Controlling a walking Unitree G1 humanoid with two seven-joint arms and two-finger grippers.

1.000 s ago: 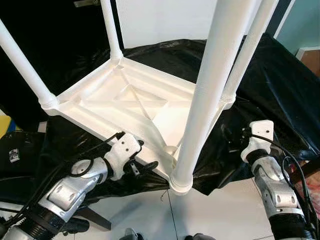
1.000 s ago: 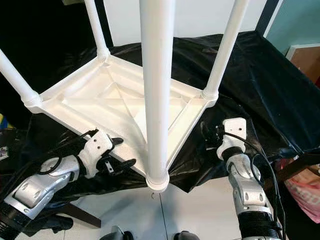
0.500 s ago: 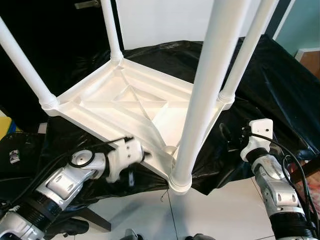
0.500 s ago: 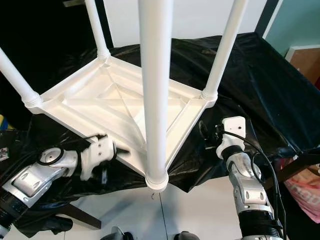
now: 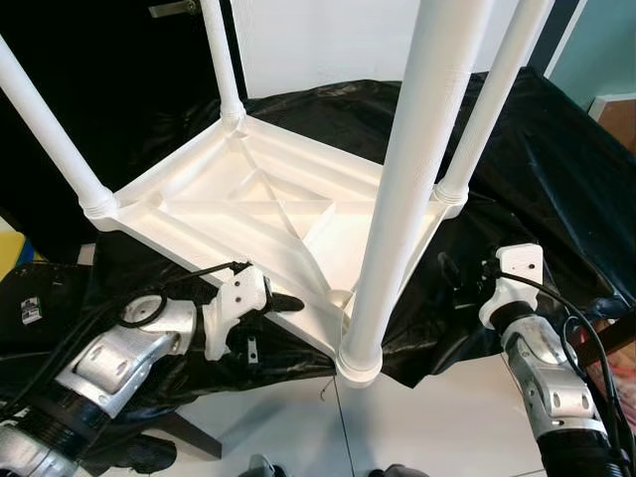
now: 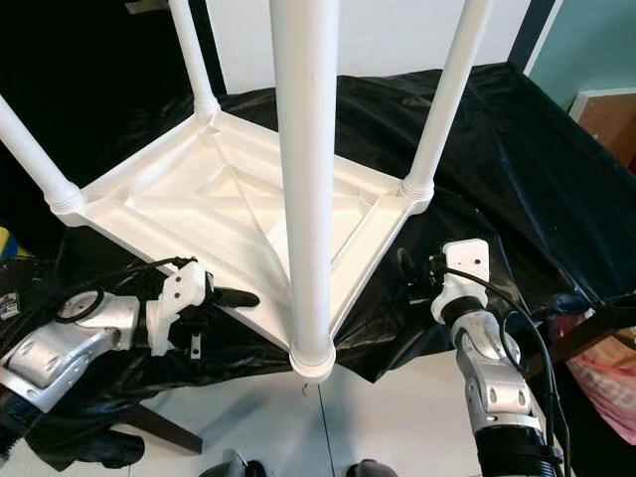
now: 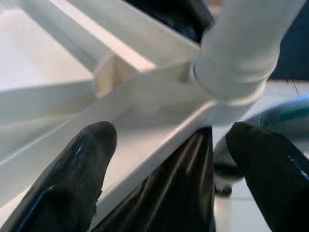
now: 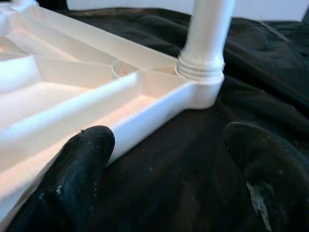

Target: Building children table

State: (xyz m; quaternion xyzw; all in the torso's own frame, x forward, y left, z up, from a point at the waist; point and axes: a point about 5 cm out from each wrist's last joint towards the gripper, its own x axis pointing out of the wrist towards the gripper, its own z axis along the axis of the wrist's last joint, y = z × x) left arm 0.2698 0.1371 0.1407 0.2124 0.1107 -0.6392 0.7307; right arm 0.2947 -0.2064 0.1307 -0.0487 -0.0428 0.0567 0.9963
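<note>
The white children's table (image 5: 258, 204) lies upside down on a black sheet, with its legs pointing up. The nearest leg (image 5: 397, 199) rises from the front corner socket (image 5: 360, 360). My left gripper (image 5: 268, 323) is open at the near-left rim. One finger (image 7: 77, 174) lies over the rim (image 7: 145, 116) and the other finger (image 7: 270, 169) hangs past it, close to that socket (image 7: 236, 63). My right gripper (image 5: 452, 283) is open just off the right rim. Its fingers (image 8: 82, 164) point at the right corner leg (image 8: 203, 63) without touching.
The black plastic sheet (image 5: 556, 179) drapes over the support and hangs past its front edge. White tiled floor (image 5: 427, 417) lies below. A dark bag (image 5: 30, 308) sits at the left. A teal wall and a wooden piece (image 5: 616, 104) stand at the right.
My left gripper pushed in against the near-left rim, then drew back left and turned slightly. The right gripper barely moved. The table has barely moved.
</note>
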